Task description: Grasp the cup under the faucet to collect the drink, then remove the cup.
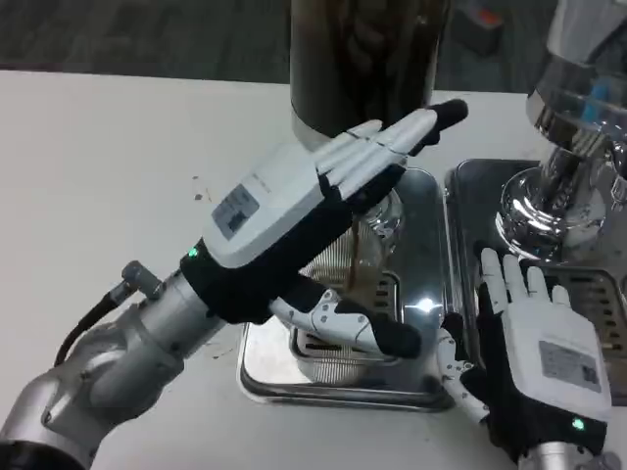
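Below, white table (88, 186), two steel drip trays (421, 294).

Left hand (313, 211) open above cup (377, 240) on drip tray (423, 294); right hand (534, 338) flat.

Cup (377, 230) on drip tray (421, 377), seemingly behind left robot hand (304, 220); right robot hand (544, 357) right of tray.

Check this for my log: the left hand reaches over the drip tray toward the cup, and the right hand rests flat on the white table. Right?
Not quite. In the head view the left hand does reach over the drip tray toward the cup, but the right hand rests flat on the second metal tray, not on the white table.
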{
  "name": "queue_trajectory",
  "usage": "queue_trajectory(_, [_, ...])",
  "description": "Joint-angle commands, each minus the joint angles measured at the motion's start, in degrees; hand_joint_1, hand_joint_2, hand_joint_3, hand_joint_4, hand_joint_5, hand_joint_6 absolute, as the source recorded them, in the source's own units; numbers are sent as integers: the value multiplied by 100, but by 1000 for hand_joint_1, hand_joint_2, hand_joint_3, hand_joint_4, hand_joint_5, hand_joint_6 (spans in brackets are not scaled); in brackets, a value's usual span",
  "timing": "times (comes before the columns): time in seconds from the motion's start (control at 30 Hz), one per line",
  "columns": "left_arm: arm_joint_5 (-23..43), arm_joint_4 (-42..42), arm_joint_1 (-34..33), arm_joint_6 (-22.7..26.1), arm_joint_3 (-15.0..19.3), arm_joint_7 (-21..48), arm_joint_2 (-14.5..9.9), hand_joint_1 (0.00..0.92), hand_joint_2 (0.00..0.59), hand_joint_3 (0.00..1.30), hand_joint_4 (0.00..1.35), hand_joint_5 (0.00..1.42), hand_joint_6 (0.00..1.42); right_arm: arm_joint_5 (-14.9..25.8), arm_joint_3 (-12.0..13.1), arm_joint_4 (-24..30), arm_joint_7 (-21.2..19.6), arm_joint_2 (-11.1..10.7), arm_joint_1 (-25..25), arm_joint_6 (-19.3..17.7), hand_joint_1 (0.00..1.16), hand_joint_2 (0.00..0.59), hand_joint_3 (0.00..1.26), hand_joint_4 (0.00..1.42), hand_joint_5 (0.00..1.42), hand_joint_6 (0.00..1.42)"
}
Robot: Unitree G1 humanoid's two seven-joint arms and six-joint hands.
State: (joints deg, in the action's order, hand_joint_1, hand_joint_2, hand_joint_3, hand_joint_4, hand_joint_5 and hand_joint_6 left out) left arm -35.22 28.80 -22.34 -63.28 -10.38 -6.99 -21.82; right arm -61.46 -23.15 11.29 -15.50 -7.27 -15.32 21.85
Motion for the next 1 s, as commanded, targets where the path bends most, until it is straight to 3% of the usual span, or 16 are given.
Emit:
queue_trajectory(0.03, [-379,-145,72,-61,-164,-156,-98,0,46,0,0,154,119,64,33,-8,-47,-3,19,-20,281,523,0,0,0,0])
queue_trajectory(0.2, [-545,-149,57,21,-214,-367,-157,0,52,0,0,161,120,365,126,164,-39,-38,-29,-244,560,403,0,0,0,0])
queue_trajectory(0.37, [-527,-122,56,69,-308,-471,-193,0,55,0,0,163,121,1180,393,384,164,-101,-47,-702,676,329,0,0,0,0])
queue_trajectory(0.57, [-488,-82,64,103,-371,-550,-233,0,56,0,0,164,121,2157,687,411,466,-226,74,-1325,736,261,0,0,0,0])
queue_trajectory(0.77, [-441,-73,79,131,-385,-568,-249,0,56,0,0,164,121,3863,1143,-84,1178,-139,365,-1877,774,213,0,0,0,26])
queue_trajectory(1.0, [-368,-26,80,145,-358,-577,-267,0,56,0,0,164,116,4517,1267,-530,1380,-26,582,-2147,779,200,0,0,0,30])
